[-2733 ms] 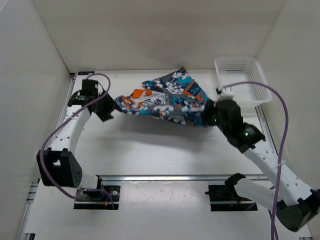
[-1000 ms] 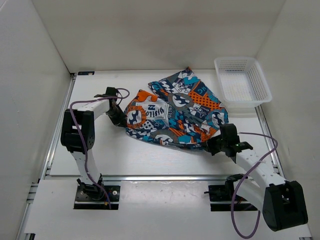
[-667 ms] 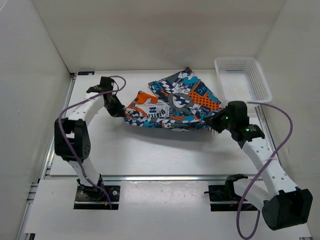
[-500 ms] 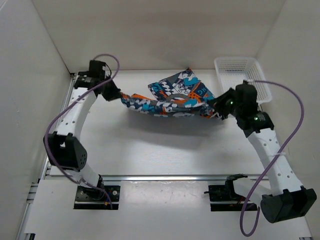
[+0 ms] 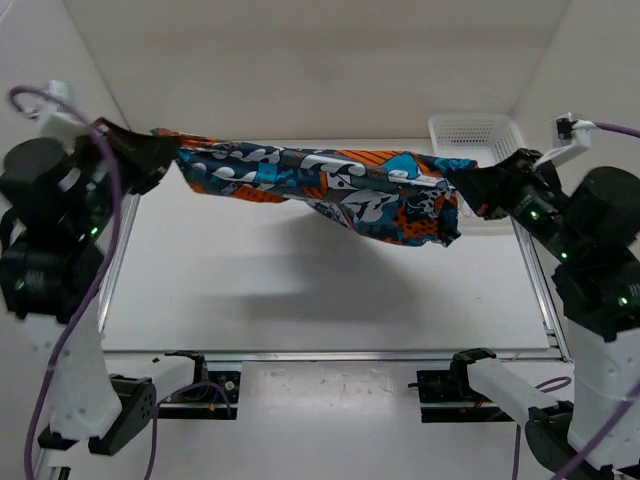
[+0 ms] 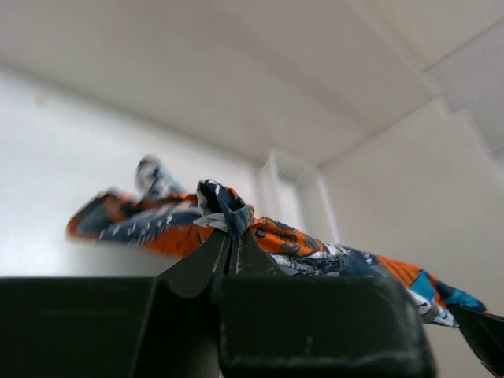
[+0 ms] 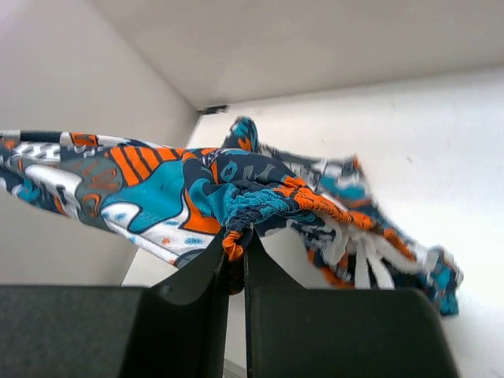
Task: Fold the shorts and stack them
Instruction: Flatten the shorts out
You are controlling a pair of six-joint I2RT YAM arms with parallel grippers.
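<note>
The shorts [image 5: 330,185], printed in orange, turquoise, navy and white, hang stretched in the air high above the table between both arms. My left gripper [image 5: 172,152] is shut on their left end, and in the left wrist view the shorts [image 6: 236,224] bunch out of the closed left gripper [image 6: 230,236]. My right gripper [image 5: 462,183] is shut on the right end. In the right wrist view the gathered waistband of the shorts [image 7: 244,205] is pinched in the right gripper [image 7: 239,246]. A fold sags below the right part.
A white mesh basket [image 5: 480,150] stands at the back right of the white table [image 5: 300,290], partly behind the right arm. White walls close in the left, back and right sides. The arm bases sit at the near edge.
Both arms have risen a long way from table level, lifting the shorts off the surface. The arms have also spread apart, pulling the cloth into a long band.
</note>
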